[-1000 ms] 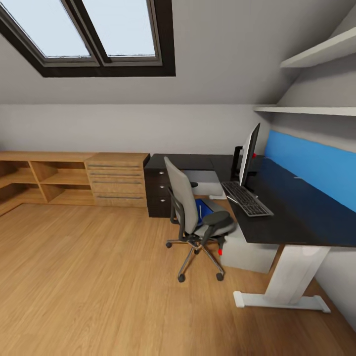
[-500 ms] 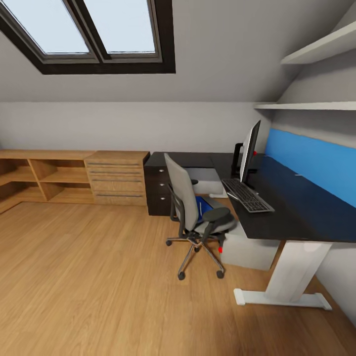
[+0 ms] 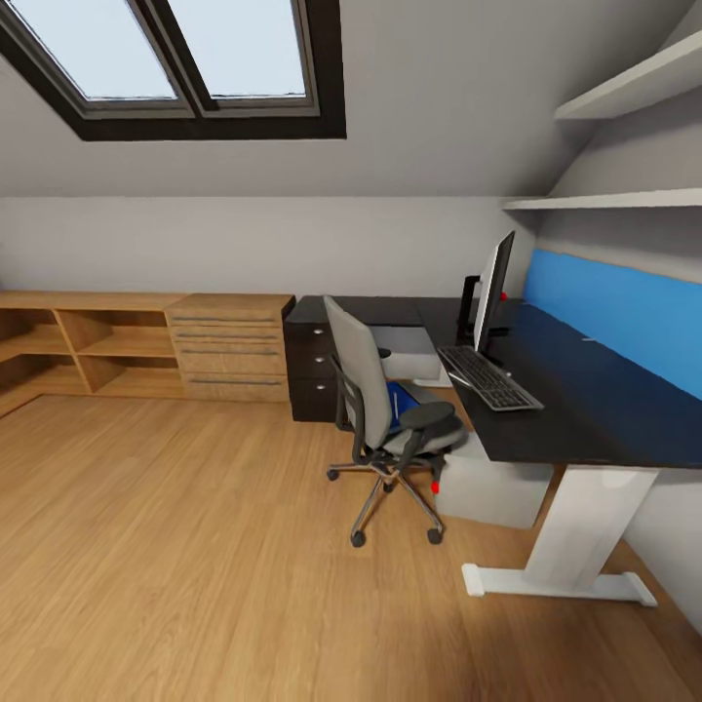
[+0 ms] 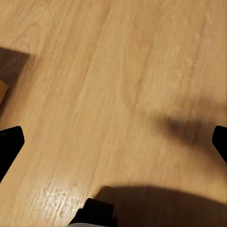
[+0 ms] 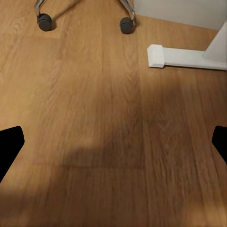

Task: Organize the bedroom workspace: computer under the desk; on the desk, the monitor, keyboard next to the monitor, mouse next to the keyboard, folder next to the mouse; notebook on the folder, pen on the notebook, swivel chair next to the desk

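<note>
Folder (image 3: 398,408) on swivel chair (image 3: 385,409) seat, both jaws wide open over bare floor.
Looks thin, light, a bit floppy (probably slippery too), so I'd pinch an exposed edge.

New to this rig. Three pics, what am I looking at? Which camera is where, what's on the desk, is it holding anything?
This is a simulated wheeled robot with two arms, driven remotely by a person. The big picture comes from its head camera, looking into an attic bedroom. The black desk carries a monitor and a keyboard in front of it. A grey swivel chair stands beside the desk with a blue folder on its seat, and a pale computer case sits on the floor under the desk.

The other two pictures come from cameras on the wrists, looking down at the wood floor. The dark shapes at their side edges are the fingers, spread wide with nothing between them. The right wrist view also catches chair castors and the desk's white foot.
</note>
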Available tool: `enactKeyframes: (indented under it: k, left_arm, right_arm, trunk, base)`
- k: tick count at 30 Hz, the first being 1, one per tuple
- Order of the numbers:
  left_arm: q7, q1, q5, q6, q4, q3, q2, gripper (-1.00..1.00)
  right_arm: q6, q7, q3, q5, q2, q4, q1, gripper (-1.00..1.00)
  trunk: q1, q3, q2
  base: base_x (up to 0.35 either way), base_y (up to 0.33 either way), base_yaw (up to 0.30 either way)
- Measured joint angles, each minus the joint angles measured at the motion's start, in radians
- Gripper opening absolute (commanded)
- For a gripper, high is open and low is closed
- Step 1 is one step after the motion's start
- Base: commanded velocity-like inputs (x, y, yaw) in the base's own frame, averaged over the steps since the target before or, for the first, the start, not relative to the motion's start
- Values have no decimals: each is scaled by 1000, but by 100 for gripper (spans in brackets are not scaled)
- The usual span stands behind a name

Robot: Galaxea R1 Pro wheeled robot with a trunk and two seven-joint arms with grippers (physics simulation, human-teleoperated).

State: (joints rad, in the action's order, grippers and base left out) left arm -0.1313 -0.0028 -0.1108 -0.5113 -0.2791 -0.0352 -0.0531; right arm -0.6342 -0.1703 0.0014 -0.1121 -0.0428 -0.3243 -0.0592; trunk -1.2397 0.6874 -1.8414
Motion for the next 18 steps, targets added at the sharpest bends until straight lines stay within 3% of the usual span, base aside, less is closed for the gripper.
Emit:
enactKeyframes:
  k: [18]
  left_arm:
    - [0, 0, 0, -1, 0, 0, 1, 100]
  right_arm:
    - [0, 0, -1, 1, 0, 0, 0, 100]
  trunk:
    - [-69, 56, -126]
  base:
    - [0, 0, 0]
